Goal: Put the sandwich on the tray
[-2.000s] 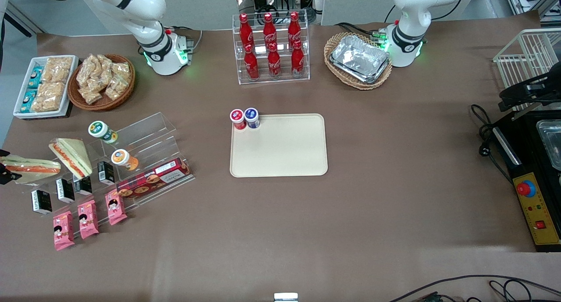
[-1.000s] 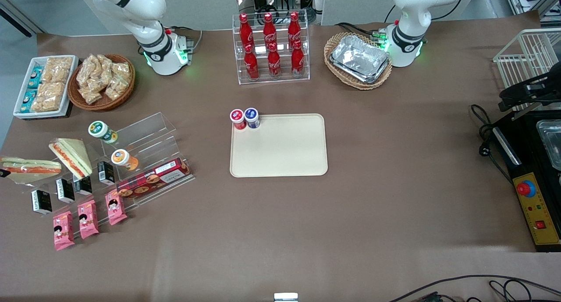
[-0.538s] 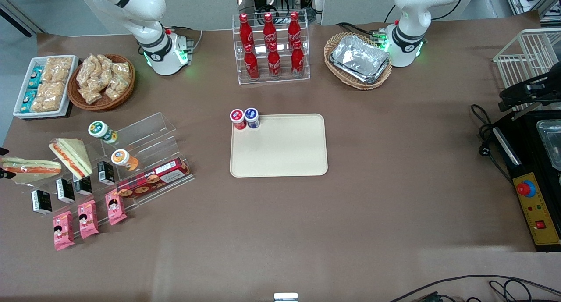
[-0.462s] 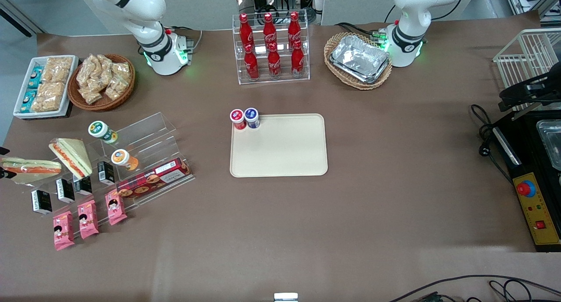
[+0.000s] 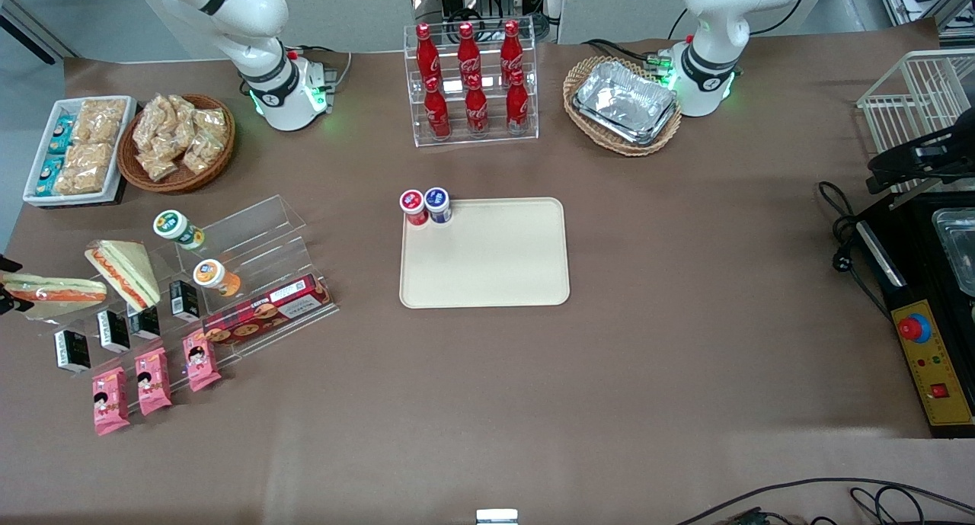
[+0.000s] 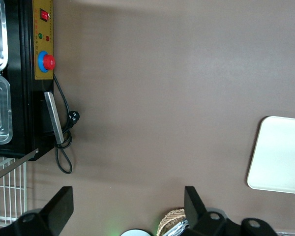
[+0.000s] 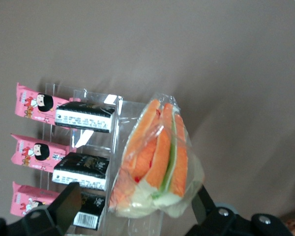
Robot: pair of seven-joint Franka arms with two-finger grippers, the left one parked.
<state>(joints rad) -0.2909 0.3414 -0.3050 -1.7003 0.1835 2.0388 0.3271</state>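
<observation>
The sandwich [image 5: 55, 290], a clear-wrapped wedge with orange and green layers, lies on the upper step of a clear acrylic stand at the working arm's end of the table. In the right wrist view the sandwich [image 7: 157, 157] lies between my fingers. My gripper [image 7: 135, 197] is open and above it, with both fingers clear of the wrap. In the front view only dark bits of the gripper [image 5: 4, 285] show at the picture's edge. The cream tray [image 5: 495, 266] lies flat at the table's middle.
A second wedge sandwich [image 5: 126, 270] sits beside the first. Black cartons [image 7: 83, 117], pink snack packs [image 5: 152, 380], a biscuit box [image 5: 263, 312] and small jars [image 5: 215, 276] fill the stand. Two small jars [image 5: 426, 205] stand at the tray's corner. Cola bottles [image 5: 471, 83] and baskets stand farther away.
The dark gripper parts at the front view's edge shift slightly around the sandwich. The sandwich stays on the stand.
</observation>
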